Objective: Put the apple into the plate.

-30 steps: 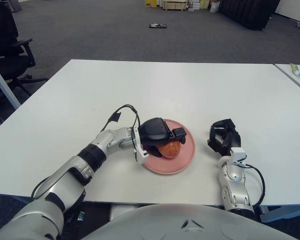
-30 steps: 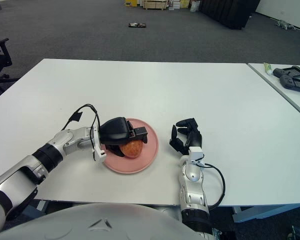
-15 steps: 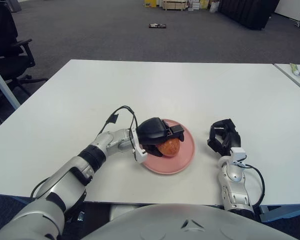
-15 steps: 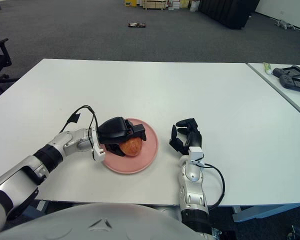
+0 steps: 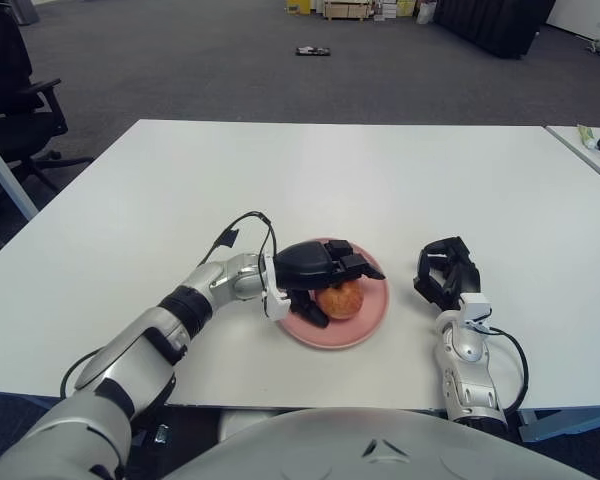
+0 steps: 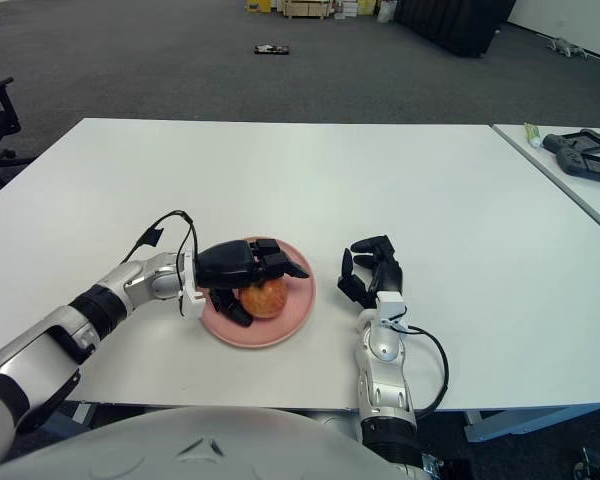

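A red-yellow apple [image 5: 340,299] lies in the pink plate [image 5: 365,326] near the front middle of the white table [image 5: 380,180]. My left hand [image 5: 332,282] hovers right over the apple, its black fingers [image 6: 285,266] stretched out flat above it and the thumb [image 6: 236,312] down at the plate's near-left side. The fingers are spread and no longer wrap the fruit, whose back part the hand hides. My right hand [image 6: 372,270] shows idle to the right of the plate, holding nothing.
The table's front edge runs just below the plate. A second table [image 6: 570,170] at the far right carries a controller [image 6: 585,148] and a small tube. An office chair [image 5: 20,95] stands off the table's left side.
The left hand's fingers have opened from around the apple and now stretch out above it. The apple stays in the plate. The right hand has not moved.
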Controlling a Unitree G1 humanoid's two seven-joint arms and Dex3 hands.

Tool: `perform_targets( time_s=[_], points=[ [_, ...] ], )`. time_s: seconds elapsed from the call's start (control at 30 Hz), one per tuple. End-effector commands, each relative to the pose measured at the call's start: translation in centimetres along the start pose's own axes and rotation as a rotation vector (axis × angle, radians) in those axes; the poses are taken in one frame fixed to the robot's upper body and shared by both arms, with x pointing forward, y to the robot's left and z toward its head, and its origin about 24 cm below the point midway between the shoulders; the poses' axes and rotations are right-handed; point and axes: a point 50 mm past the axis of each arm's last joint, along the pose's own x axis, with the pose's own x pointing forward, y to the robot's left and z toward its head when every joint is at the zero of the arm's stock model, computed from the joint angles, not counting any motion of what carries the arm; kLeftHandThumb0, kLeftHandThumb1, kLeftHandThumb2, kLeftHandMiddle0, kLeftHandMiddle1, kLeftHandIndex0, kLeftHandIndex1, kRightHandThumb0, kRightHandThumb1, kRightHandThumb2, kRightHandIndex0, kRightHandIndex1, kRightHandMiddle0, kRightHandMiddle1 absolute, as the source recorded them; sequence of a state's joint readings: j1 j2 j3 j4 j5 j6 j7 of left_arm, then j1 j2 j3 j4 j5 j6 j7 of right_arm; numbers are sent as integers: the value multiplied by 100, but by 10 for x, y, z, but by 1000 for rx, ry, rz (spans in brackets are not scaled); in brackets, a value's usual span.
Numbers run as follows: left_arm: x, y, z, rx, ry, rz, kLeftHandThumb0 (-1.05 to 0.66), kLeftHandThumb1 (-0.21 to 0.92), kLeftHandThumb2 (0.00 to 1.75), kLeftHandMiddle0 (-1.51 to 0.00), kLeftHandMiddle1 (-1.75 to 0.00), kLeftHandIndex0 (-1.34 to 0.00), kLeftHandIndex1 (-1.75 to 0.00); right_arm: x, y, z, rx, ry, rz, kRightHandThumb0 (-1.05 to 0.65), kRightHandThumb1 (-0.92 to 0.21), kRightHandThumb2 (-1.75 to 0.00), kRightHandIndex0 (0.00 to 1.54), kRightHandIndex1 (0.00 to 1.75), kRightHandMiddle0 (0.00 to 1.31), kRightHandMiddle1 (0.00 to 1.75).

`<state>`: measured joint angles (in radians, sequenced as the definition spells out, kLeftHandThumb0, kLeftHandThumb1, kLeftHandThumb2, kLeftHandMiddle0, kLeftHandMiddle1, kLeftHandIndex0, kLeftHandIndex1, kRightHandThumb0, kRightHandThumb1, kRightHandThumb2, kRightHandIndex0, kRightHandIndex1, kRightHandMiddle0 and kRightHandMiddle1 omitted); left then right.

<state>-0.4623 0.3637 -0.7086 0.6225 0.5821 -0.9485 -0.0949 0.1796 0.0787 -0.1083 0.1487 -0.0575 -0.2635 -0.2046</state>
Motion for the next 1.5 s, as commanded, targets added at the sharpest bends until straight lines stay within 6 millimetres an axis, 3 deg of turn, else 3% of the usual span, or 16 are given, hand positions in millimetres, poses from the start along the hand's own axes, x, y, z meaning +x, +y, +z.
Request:
perform_targets(
  time_s=[0.0, 0.87, 1.1, 1.33, 1.47],
  points=[
    [-9, -19, -1, -50, 43, -117, -100, 92, 103, 0, -1, 0, -1, -3, -1, -7, -10, 49, -6, -39, -66, -89, 43, 166, 35, 175],
    [-13, 6, 6, -56, 35, -24, -105, 92, 96, 0, 0, 0, 0, -3, -1, -6, -10, 61, -21, -39, -66, -88, 48, 167, 35, 175],
    [-29, 35, 2, -79, 56, 98, -105, 92, 99, 0, 0, 0, 0, -3, 0, -6, -17, 71, -13, -39, -66, -89, 46, 170, 36, 175],
    [-38, 40, -4, -172, 159, 176, -102, 92, 104, 0, 0, 0, 0, -3, 0, -5, -30, 59, -9, -39, -65, -90, 45, 171, 36, 175],
    [-52, 45, -10, -325, 192, 344, -100, 92, 108, 0, 0, 0, 0, -3, 0, -5, -26, 52, -2, -39, -65, -90, 45, 172, 36, 175]
  ],
)
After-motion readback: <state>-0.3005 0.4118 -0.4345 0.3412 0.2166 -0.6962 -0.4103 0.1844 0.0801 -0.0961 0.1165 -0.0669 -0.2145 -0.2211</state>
